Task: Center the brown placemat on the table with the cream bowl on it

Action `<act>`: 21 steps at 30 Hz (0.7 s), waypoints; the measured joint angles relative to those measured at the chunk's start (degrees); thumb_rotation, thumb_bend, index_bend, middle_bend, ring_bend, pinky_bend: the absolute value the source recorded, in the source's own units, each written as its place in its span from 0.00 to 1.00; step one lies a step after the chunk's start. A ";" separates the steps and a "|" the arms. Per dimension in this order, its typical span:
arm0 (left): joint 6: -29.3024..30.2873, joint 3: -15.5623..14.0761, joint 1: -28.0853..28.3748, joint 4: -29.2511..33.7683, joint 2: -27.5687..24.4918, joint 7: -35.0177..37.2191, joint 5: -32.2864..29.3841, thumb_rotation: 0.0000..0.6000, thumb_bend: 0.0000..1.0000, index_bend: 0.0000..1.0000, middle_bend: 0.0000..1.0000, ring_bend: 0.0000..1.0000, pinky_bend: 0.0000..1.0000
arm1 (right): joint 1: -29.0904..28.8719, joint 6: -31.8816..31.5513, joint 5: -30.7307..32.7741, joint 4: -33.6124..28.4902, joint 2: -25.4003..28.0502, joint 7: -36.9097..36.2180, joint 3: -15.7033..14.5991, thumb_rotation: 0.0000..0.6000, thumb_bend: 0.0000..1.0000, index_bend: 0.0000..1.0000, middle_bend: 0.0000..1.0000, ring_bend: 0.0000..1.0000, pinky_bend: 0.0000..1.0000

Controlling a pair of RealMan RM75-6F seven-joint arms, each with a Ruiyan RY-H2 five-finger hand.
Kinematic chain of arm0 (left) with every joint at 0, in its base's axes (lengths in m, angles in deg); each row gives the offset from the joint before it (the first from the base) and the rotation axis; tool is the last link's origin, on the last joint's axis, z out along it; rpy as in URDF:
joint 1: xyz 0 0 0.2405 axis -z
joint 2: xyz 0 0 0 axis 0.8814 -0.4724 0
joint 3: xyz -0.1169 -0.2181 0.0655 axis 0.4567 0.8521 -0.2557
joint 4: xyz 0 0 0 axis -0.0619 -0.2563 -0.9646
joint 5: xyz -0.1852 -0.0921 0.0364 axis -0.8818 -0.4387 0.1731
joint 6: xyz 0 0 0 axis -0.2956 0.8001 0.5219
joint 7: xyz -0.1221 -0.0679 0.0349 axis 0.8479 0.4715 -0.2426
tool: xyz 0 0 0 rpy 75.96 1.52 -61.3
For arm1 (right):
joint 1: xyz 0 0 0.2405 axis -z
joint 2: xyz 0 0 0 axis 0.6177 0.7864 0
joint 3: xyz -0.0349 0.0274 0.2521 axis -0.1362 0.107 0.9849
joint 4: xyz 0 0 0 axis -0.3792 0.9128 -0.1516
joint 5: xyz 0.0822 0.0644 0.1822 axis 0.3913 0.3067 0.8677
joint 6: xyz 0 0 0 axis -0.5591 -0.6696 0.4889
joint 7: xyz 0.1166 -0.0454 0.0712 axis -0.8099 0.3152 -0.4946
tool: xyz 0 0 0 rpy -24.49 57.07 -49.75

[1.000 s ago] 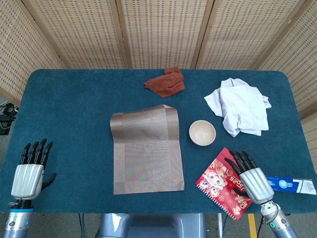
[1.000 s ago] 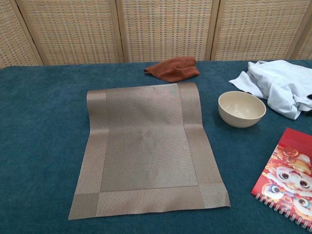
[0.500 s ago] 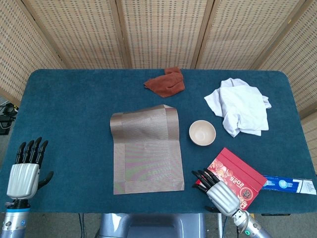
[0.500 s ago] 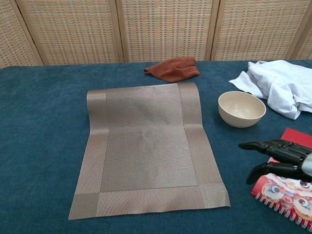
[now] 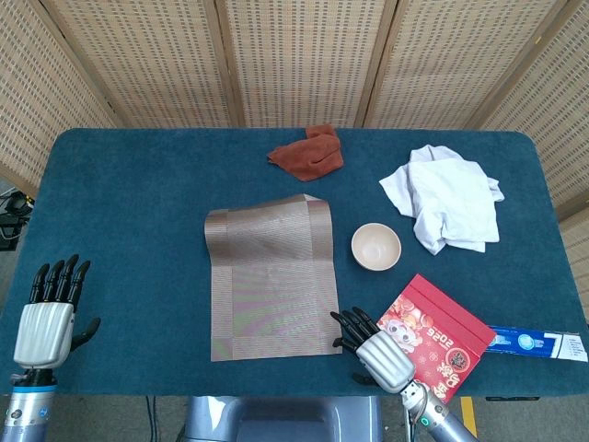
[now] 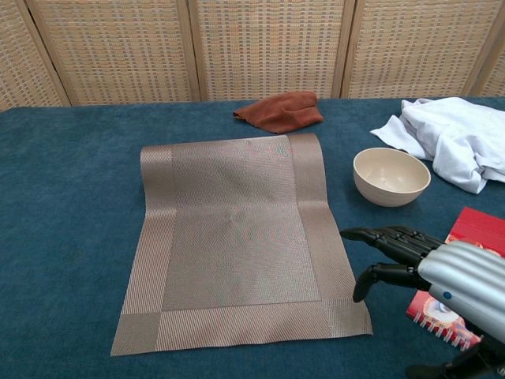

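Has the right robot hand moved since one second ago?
Yes. The right robot hand went left, off the red notebook, toward the brown placemat corner.

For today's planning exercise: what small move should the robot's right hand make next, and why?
Probably ease the right hand left onto the brown placemat near corner: its open fingers hover beside that edge, holding nothing, and the cream bowl sits off the mat.

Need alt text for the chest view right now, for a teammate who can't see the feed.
The right robot hand, fingers spread and empty, hovers by the near right corner of the brown placemat on the blue table. The cream bowl stands off the mat to its right, with a red notebook, white cloth and rust cloth around.
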 measured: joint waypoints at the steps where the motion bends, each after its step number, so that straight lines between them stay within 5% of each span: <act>1: -0.09 0.07 -0.03 0.00 0.02 -0.01 0.00 1.00 0.20 0.00 0.00 0.00 0.00 | -0.12 0.00 0.14 0.29 -0.38 -0.13 0.07 1.00 0.28 0.38 0.05 0.00 0.00; 21: -1.33 1.29 -0.70 -0.19 0.12 0.51 0.68 1.00 0.20 0.00 0.00 0.00 0.00 | -1.81 2.15 5.44 5.86 -8.16 1.61 2.61 1.00 0.31 0.42 0.06 0.00 0.00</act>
